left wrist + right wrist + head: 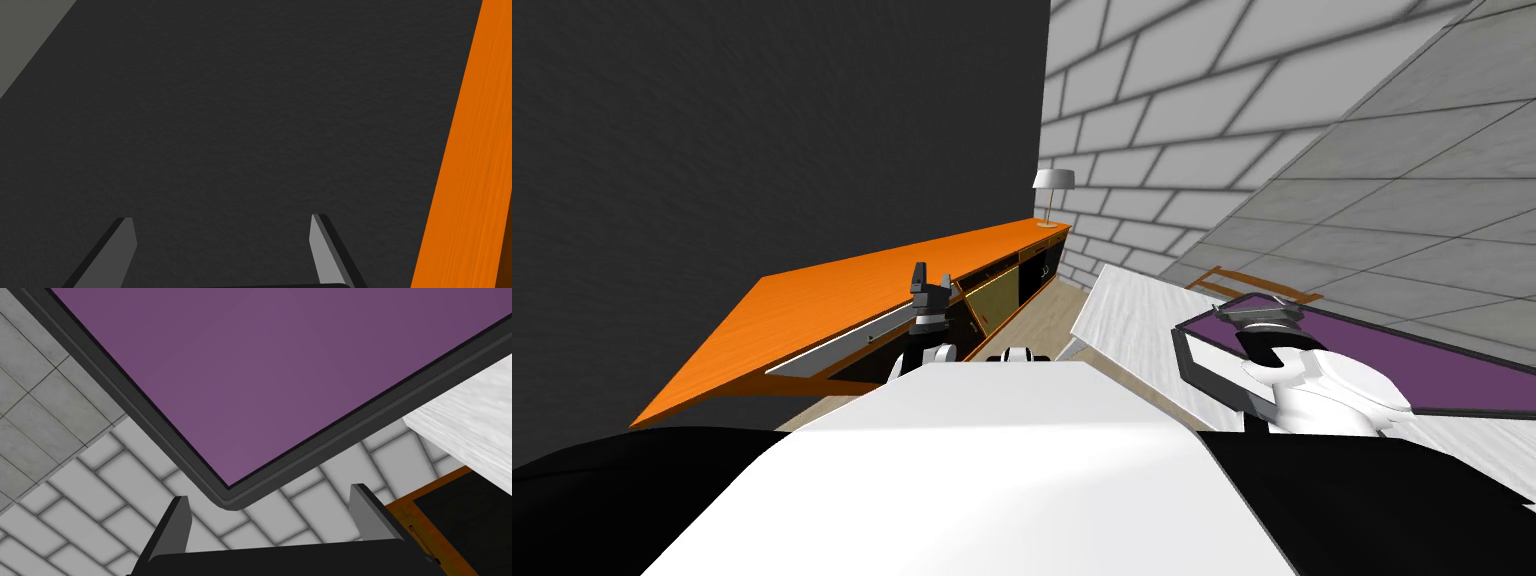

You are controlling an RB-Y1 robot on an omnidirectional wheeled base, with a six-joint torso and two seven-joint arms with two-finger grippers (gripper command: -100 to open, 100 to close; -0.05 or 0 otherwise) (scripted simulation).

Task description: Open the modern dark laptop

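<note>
- Laptop [1412,360]: one, a purple panel in a dark frame, lying on the white worktop [1132,310] to my right, close to the near edge.
- Tools: two, each with two blade fingers.
- Right tool [1257,313] sits at the laptop's far corner. In the right wrist view its fingers [175,528] stand spread apart, and the rounded corner of the laptop's [280,378] frame lies just beyond the gap of the right tool [269,493]; neither finger presses it.
- Left tool [932,275] hovers over the front edge of the one orange cabinet [842,290], also spread wide, gripping nothing; in the left wrist view the left tool [222,218] faces the dark wall [250,100].
- Lamp [1053,185]: one, at the cabinet's far end.
- Grey panel [832,345]: one, along the cabinet's front edge.
- A strip of floor [1047,295] runs between the cabinet and the worktop.
</note>
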